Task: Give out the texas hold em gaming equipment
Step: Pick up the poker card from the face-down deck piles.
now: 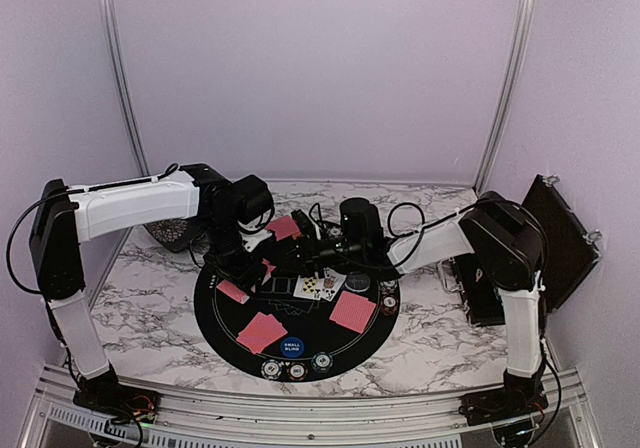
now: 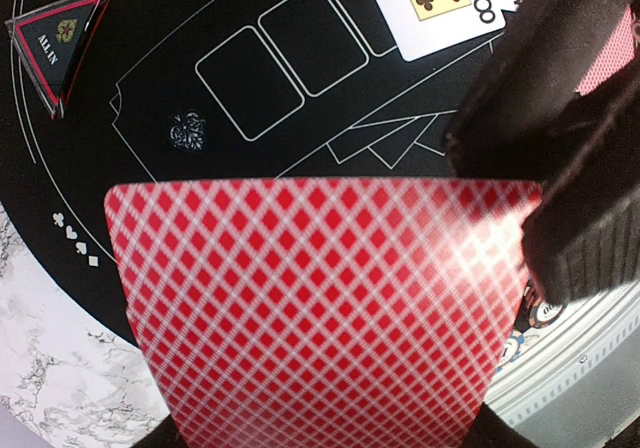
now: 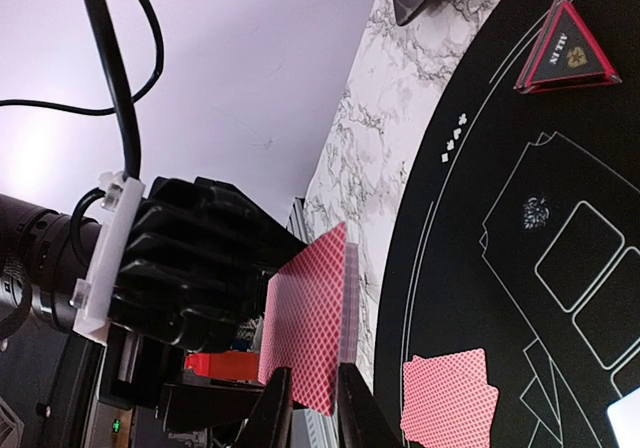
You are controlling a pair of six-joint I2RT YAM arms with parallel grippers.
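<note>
Plain lilac walls [image 1: 320, 68] w/ alu corner posts [image 1: 119, 88]; white-grey marble tabletop [image 1: 150, 313], even light.

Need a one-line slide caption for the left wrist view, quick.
Held red-backed cards fill the foreground above the black mat, all-in marker upper left, face-up cards upper right.

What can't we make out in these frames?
- Left wrist: the red-backed card shows only its back, so its face is hidden.
- Right wrist: the card stack in the left gripper is seen nearly edge-on, so the count is unclear.
- Top view: the face-up cards are too small to read.
</note>
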